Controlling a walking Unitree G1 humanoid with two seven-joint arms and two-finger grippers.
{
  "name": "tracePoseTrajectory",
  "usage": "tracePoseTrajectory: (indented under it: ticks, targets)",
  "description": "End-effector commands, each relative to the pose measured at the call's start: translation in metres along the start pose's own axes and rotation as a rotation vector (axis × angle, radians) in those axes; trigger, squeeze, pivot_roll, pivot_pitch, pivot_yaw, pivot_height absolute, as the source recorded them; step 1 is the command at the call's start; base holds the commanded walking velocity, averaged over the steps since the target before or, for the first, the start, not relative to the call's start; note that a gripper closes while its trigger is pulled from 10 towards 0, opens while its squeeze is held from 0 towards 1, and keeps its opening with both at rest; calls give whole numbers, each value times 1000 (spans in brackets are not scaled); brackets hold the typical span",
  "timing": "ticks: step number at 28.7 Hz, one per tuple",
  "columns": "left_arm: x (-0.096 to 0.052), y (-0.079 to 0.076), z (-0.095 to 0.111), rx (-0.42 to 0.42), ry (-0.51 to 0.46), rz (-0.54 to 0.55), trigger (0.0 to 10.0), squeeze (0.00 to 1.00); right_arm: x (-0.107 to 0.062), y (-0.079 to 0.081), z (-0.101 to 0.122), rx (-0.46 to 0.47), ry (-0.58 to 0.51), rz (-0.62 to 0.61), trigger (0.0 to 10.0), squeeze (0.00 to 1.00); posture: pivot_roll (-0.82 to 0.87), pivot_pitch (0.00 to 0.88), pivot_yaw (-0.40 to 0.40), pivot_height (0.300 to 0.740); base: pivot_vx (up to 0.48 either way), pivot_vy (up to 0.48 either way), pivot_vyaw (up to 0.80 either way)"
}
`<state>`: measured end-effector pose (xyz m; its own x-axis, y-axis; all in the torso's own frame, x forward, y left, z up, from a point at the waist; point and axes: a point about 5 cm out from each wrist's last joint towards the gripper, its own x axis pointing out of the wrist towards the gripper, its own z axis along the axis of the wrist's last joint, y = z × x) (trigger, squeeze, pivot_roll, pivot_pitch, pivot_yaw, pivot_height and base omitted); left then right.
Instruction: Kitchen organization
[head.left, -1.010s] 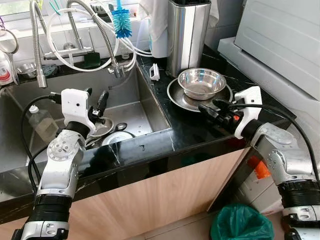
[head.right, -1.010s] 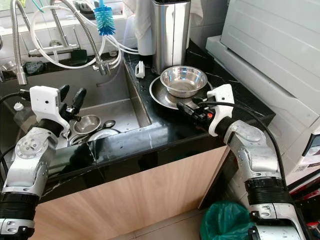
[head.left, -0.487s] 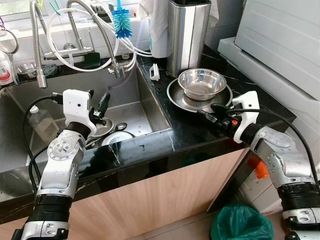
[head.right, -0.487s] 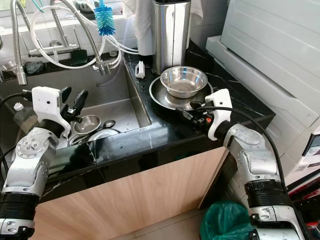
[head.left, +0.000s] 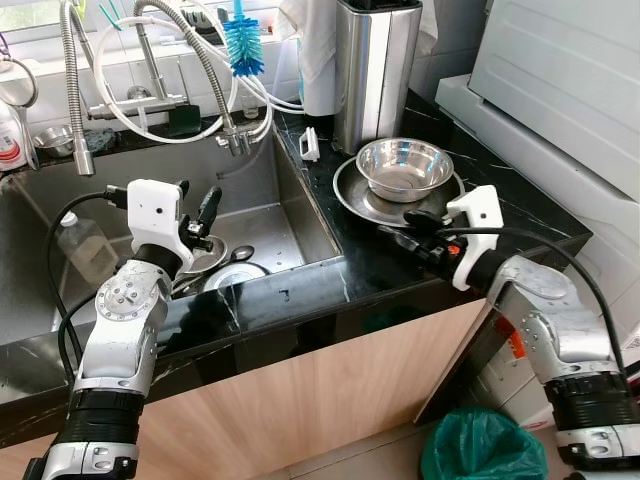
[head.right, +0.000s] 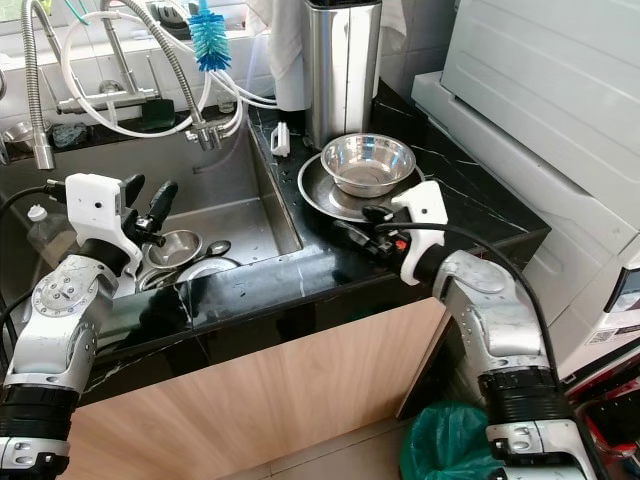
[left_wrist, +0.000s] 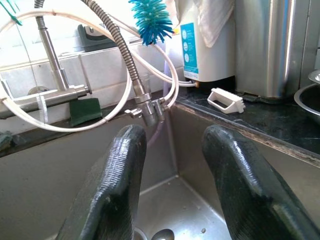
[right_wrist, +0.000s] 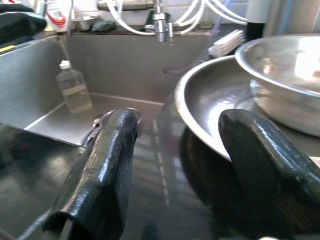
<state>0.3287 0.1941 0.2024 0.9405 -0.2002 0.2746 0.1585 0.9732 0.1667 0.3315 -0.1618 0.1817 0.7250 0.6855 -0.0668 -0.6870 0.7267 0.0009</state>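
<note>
The steel bowl (head.left: 403, 166) sits inside a wide shallow steel plate (head.left: 362, 201) on the black counter (head.left: 330, 275), just right of the sink (head.left: 60, 200) and in front of the tall steel canister (head.left: 375, 70). The right gripper (head.left: 402, 232) lies low over the counter at the plate's near rim, its fingers apart and holding nothing; in the right wrist view one finger (right_wrist: 260, 165) sits by the plate's rim and the other (right_wrist: 105, 155) points toward the sink. Over the last second this gripper has shifted a little to the left, from the plate's near-right rim to about the middle of its near rim, closer to the sink. That reads as a repositioning to take the plate or bowl by the rim, so the grasp is not yet made.

The left gripper (head.left: 196, 213) hovers over the sink, fingers spread and empty, and has barely shifted in that time. Below it in the basin lie a small steel bowl (head.right: 175, 246) and a spoon (head.right: 217, 247), with a clear plastic bottle (head.left: 82, 240) further left. Behind the sink are the spring-neck tap (head.left: 215, 90), white hoses (head.left: 120, 110), a blue bottle brush (head.left: 240, 45) and a green sponge (head.left: 183, 120); a small white scrubbing brush (head.left: 309, 144) rests on the counter at the sink's far right corner
</note>
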Motion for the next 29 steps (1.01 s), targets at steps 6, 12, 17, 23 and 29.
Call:
tracePoseTrajectory:
  ticks: [6, 12, 17, 23, 29]
  targets:
    - [1, 1, 7, 5, -21, -4, 10000, 0, -1, -1, 4, -24, 2, -5, 10000, 0, 44, 25, 37, 740, 0, 0, 0]
    - [1, 0, 6, 1, -22, -5, 10000, 0, -6, -14, 8, -22, -2, -79, 10000, 0, 46, 27, 36, 740, 0, 0, 0]
    - [1, 0, 6, 0, -19, -7, 10000, 0, -6, -22, 6, 2, -2, -134, 10000, 0, 48, 27, 37, 740, 0, 0, 0]
    - [1, -1, 7, 1, -17, -14, 10000, 0, -7, -26, 1, 14, 22, -169, 10000, 0, 48, 28, 38, 740, 0, 0, 0]
    - [1, -2, 7, -1, -17, -23, 10000, 0, -9, -29, -5, 33, 40, -188, 10000, 0, 51, 29, 39, 740, 0, 0, 0]
